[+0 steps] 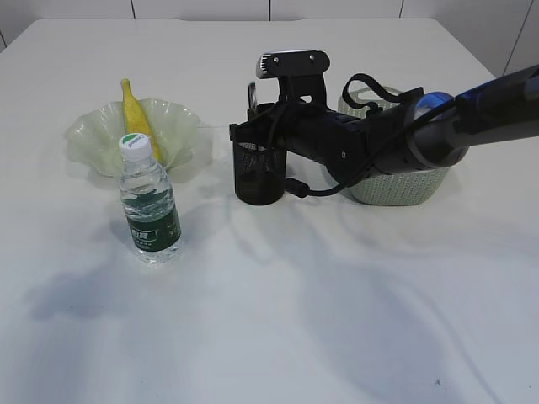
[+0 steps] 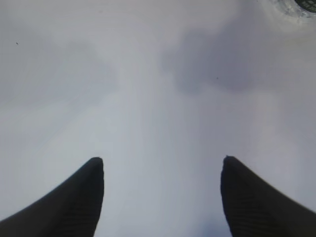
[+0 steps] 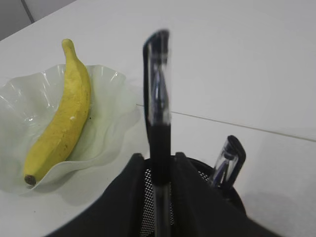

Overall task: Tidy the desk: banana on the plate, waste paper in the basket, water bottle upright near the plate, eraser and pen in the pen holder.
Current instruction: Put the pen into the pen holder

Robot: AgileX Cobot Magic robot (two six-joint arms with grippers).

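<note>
My right gripper (image 1: 259, 128) hangs over the black mesh pen holder (image 1: 259, 181) with a dark pen (image 3: 158, 108) standing upright between its fingers. In the right wrist view the gripper (image 3: 157, 157) shows thin gaps beside the pen, so the jaws stand slightly open. A second pen (image 3: 229, 160) leans inside the holder (image 3: 232, 190). The banana (image 1: 136, 118) lies on the green plate (image 1: 93, 139). In front of the plate the water bottle (image 1: 150, 202) stands upright. My left gripper (image 2: 162, 160) is open over bare desk (image 2: 148, 89). The eraser and waste paper are out of view.
The sage green basket (image 1: 404, 185) stands right of the pen holder, partly hidden behind my right arm (image 1: 472, 114). The white desk (image 1: 295, 320) stretches bare toward the front edge. The left arm does not show in the exterior view.
</note>
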